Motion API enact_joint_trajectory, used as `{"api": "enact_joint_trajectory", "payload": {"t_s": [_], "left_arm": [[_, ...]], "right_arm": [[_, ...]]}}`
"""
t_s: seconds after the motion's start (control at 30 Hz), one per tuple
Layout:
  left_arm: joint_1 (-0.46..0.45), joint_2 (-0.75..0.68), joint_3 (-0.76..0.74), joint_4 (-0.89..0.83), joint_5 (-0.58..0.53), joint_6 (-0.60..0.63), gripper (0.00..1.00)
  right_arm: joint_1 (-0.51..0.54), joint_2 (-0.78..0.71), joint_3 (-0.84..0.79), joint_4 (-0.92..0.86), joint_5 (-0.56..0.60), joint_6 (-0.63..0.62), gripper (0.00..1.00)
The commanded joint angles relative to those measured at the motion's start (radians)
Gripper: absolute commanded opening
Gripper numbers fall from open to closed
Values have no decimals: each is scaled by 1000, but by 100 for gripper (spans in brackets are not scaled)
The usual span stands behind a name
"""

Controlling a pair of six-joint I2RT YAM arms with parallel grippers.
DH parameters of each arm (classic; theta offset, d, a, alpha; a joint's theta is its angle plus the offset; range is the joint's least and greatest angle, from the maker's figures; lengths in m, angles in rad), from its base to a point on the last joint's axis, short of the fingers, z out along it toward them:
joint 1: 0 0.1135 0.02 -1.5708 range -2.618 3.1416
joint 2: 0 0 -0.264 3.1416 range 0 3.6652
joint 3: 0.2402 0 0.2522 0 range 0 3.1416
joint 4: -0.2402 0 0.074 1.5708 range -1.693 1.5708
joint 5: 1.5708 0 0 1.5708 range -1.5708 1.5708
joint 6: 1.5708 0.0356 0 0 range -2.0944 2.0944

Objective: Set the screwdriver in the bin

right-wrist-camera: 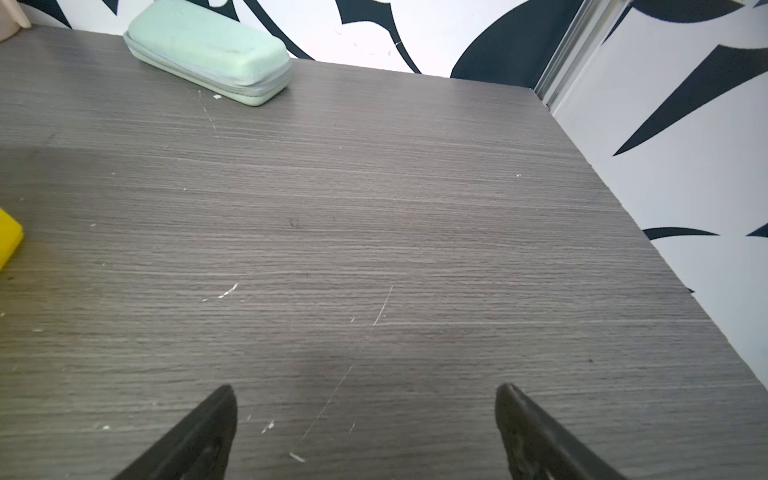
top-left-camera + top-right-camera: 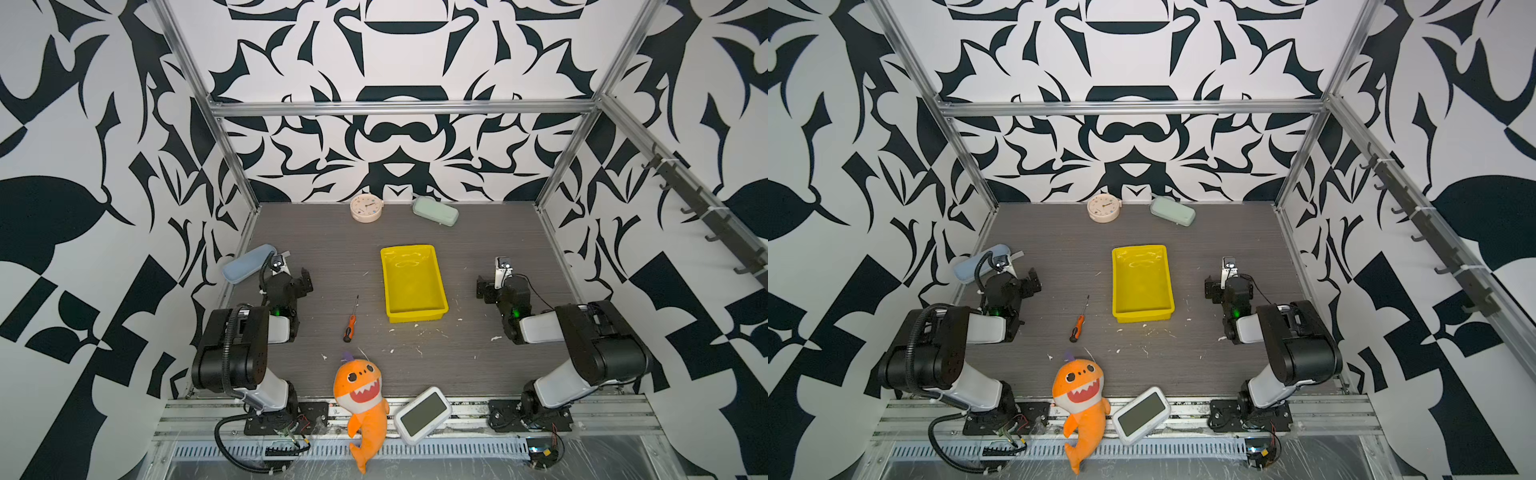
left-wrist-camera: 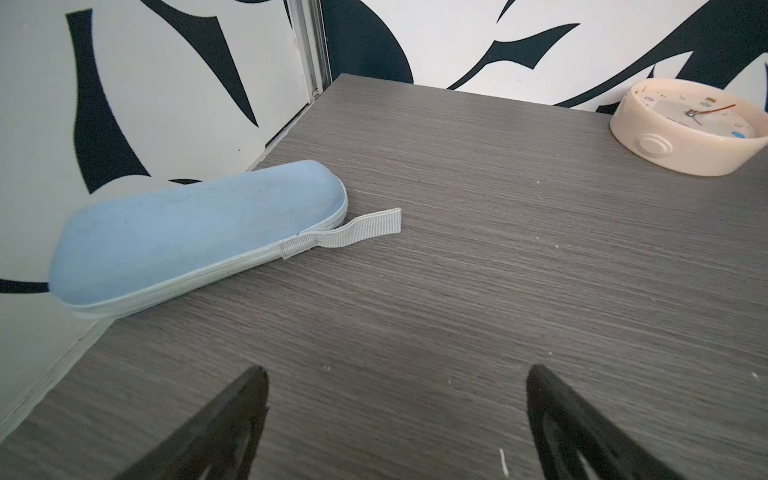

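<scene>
My left fingers [image 3: 216, 432] are spread wide above the bare counter [image 3: 457, 270] and grip nothing. My right fingers [image 1: 195, 440] are parted just as wide over their own bare stretch, also empty. The screwdriver [image 2: 351, 319] [image 2: 1079, 320] lies flat on the counter in both top views. It sits between my left arm and the bin [image 2: 415, 318], nearer the counter's front edge than the back. Its orange-and-black handle points toward the front edge and its thin shaft toward the back. It is near the bin's front left corner but clearly apart from it, and neither pair of fingers touches it. The yellow bin sits about mid-counter, its long sides running front to back, with nothing inside. A blue case [image 3: 187, 232] leans at the counter's left edge, just beyond my left fingers, with its grey strap trailing on the surface. Along the back edge rest a cream clock [image 3: 685, 129] and a pale green case [image 1: 208, 50]. At the front edge an orange shark plush [image 2: 359, 395] and a white device with a dark screen [image 2: 422, 413] overhang the rail.
</scene>
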Motion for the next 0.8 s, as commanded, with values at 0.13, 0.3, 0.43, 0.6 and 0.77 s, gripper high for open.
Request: {"api": "enact_joint_trajectory", "payload": {"t_s": [0.13, 0.3, 0.43, 0.6, 0.77], "left_arm": [[1, -3, 19, 1, 9, -2, 99], [1, -2, 18, 1, 9, -1, 99], [1, -4, 18, 3, 8, -2, 100], [2, -6, 16, 4, 7, -2, 100], [1, -5, 16, 4, 7, -2, 100]], "right_arm": [[-3, -15, 20, 26, 12, 5, 100], [-3, -16, 17, 28, 14, 8, 100], [-2, -16, 17, 29, 15, 7, 100], [-2, -17, 17, 30, 15, 7, 100], [-1, -16, 17, 30, 14, 7, 100]]}}
